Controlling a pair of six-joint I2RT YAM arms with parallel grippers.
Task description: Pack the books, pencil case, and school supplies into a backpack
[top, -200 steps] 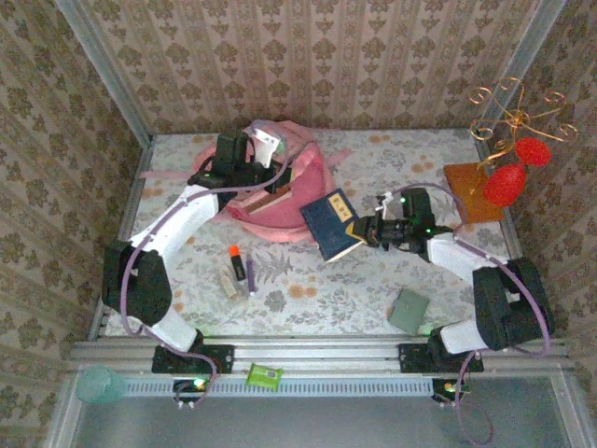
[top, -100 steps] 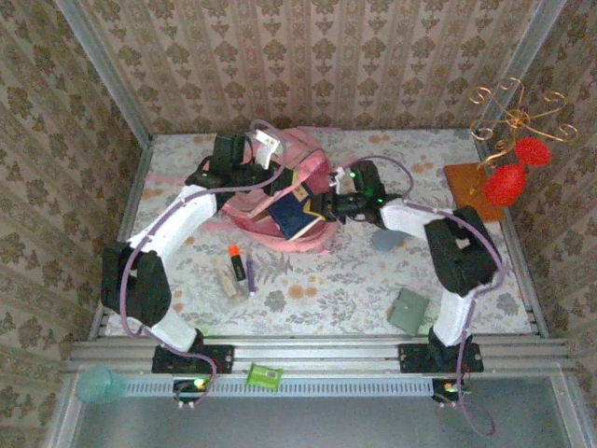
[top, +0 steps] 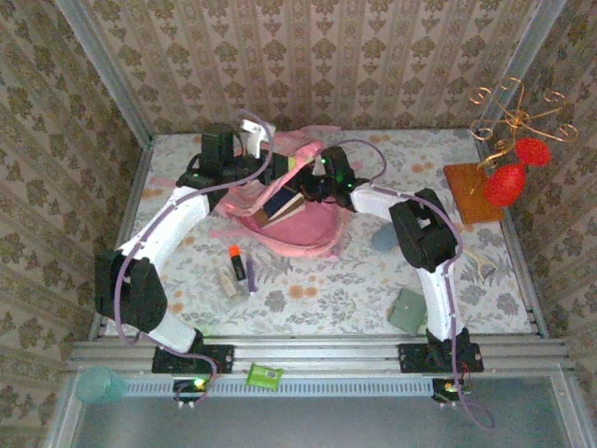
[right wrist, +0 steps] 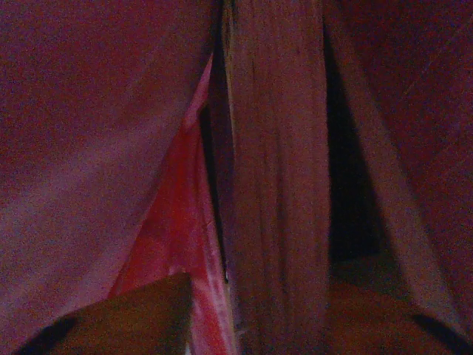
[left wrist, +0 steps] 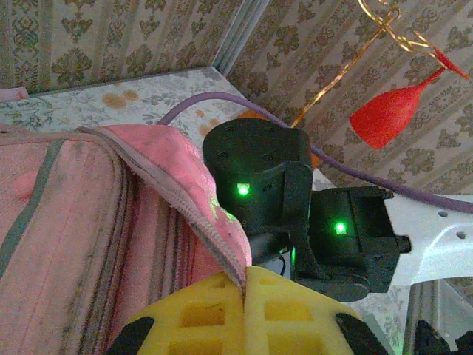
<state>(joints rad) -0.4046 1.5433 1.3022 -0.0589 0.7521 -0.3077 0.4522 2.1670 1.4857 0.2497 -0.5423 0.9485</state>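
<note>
The pink backpack (top: 308,229) lies at the back middle of the table with its mouth held up. My left gripper (top: 280,161) is shut on its zip edge (left wrist: 188,200), the yellow pads (left wrist: 214,310) pressed together on the fabric. My right gripper (top: 306,191) reaches into the mouth. Inside, the navy book (top: 277,205) stands with its page edges (right wrist: 277,185) between my right fingers (right wrist: 148,318), a gap showing beside one pad. The orange-capped marker (top: 236,261), purple pen (top: 251,276) and beige block (top: 227,282) lie in front of the bag. A flat grey-green pouch (top: 408,311) may be the pencil case.
A brown board (top: 471,191) with a gold wire stand and red glasses (top: 508,182) stands at the back right. A pale blue round thing (top: 384,238) lies under my right arm. A green item (top: 264,376) and a teal cup (top: 98,383) sit by the front rail.
My right arm has swung left and carried the navy book from the table's middle into the backpack, and its jaws have loosened. My left gripper kept hold of the bag's edge and lifted it slightly.
</note>
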